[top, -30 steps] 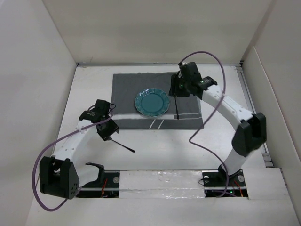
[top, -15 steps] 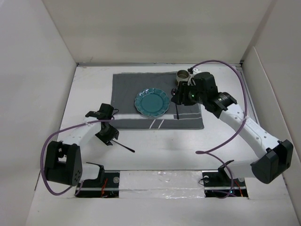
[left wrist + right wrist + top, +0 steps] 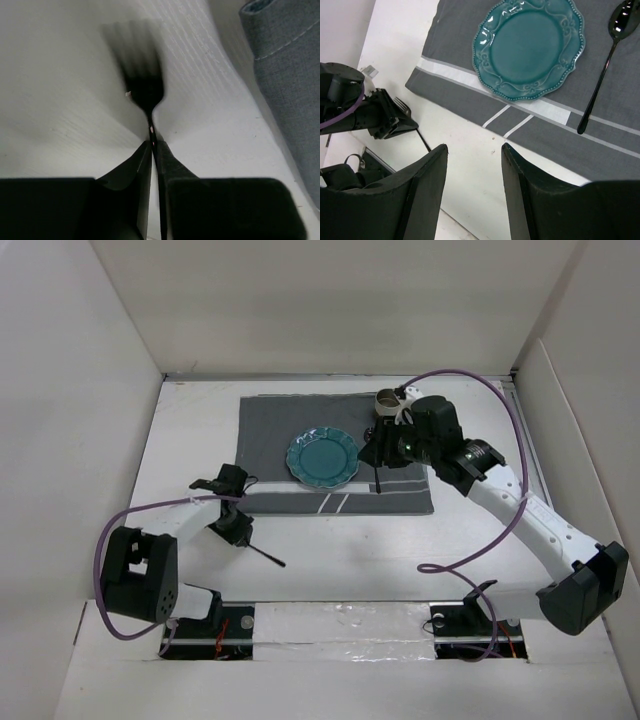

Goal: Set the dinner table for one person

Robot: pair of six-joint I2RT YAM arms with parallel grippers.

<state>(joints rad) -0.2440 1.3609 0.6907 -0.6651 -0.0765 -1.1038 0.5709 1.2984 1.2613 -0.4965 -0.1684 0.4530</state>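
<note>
Left tool (image 3: 154,150) is pinched narrow on the neck of the slim black metal fork (image 3: 142,85), just behind the tines, one finger on each side. The fork sits over the bare matte white tabletop (image 3: 350,550), the dinner table under everything, just off the near-left corner of the dark grey striped cloth placemat (image 3: 270,430).

Key relation: the free strip of placemat left of the scalloped teal plate (image 3: 323,457) lies away from the fork, towards the far side in the top view. The fork's long axis runs diagonally, tines under the tool and handle trailing to the near right. It probably needs turning to lie parallel to the black spoon (image 3: 602,75), which is on the placemat right of the plate. The left arm is much the nearer.

Right tool (image 3: 474,150) is wide apart and holds nothing, hovering over the right part of the placemat.

Hard to make out:
- The tines are blurred in the left wrist view and hidden under the tool from above.
- Cannot tell if the fork is lifted or touching the tabletop.
- The pale round cup (image 3: 388,400) at the far-right corner of the placemat is partly covered by the right arm.
</note>
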